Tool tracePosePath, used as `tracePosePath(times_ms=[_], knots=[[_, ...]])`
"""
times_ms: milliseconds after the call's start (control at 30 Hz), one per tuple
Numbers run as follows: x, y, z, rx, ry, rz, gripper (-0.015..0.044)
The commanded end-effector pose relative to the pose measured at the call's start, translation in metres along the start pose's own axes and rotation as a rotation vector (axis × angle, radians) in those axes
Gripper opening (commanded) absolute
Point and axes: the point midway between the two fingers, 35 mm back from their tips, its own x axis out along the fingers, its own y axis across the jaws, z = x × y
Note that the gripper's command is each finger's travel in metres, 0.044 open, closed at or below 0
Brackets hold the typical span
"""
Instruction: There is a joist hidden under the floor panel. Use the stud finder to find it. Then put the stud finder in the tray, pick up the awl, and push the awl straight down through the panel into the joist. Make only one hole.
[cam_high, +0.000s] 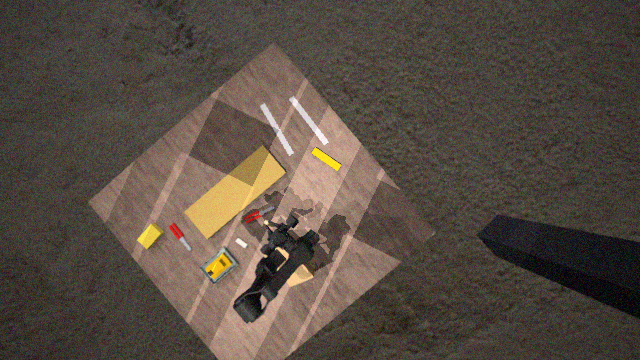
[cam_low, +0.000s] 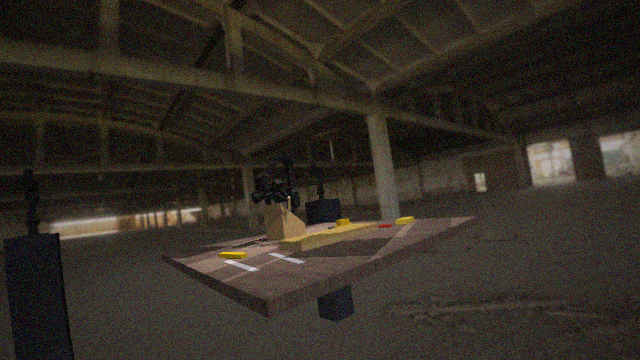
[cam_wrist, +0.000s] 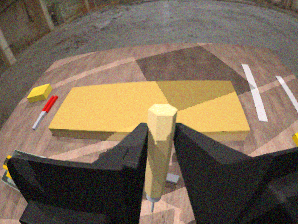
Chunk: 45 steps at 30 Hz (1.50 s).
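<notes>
The desk (cam_high: 170, 185) (cam_low: 325, 274) (cam_wrist: 100, 75) supports all components. The black arm (cam_high: 287, 272) (cam_low: 285, 167) extends beside the panel. The yellow floor panel (cam_high: 227, 200) (cam_low: 325, 239) (cam_wrist: 115, 107) lies flat. A tan block (cam_high: 300, 276) (cam_low: 282, 225) sits near the arm. Two white strips (cam_high: 276, 129) (cam_low: 286, 258) (cam_wrist: 255, 92) lie beyond one panel end, near a yellow bar (cam_high: 326, 159) (cam_low: 233, 255).

The tray (cam_high: 207, 275) (cam_wrist: 25, 154) contains the yellow stud finder (cam_high: 219, 265) (cam_low: 342, 221). The hand (cam_high: 272, 228) (cam_wrist: 160, 128) is closed down to a narrow gap, gripping the awl (cam_high: 266, 223) (cam_wrist: 161, 150) by its pale handle; the metal tip is exposed. A yellow block (cam_high: 150, 236) (cam_low: 405, 220) (cam_wrist: 39, 93) sits near one red-handled tool (cam_high: 177, 233) (cam_low: 385, 226) (cam_wrist: 50, 104); a second red-handled tool (cam_high: 253, 216) lies between panel and arm. The smallest part, a white piece (cam_high: 241, 243), lies near the tray.
</notes>
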Motion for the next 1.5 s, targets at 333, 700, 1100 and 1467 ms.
tracePosePath(times_ms=[333,700,1100,1467], knots=[[0.025,0.003,-0.019,-0.041,0.322,0.059,0.0000],[0.040,0.008,-0.031,-0.100,0.507,0.092,0.0000],[0.051,0.003,-0.046,-0.044,0.834,-0.004,0.0000],[0.062,-0.004,-0.049,-0.040,1.052,-0.173,0.0000]])
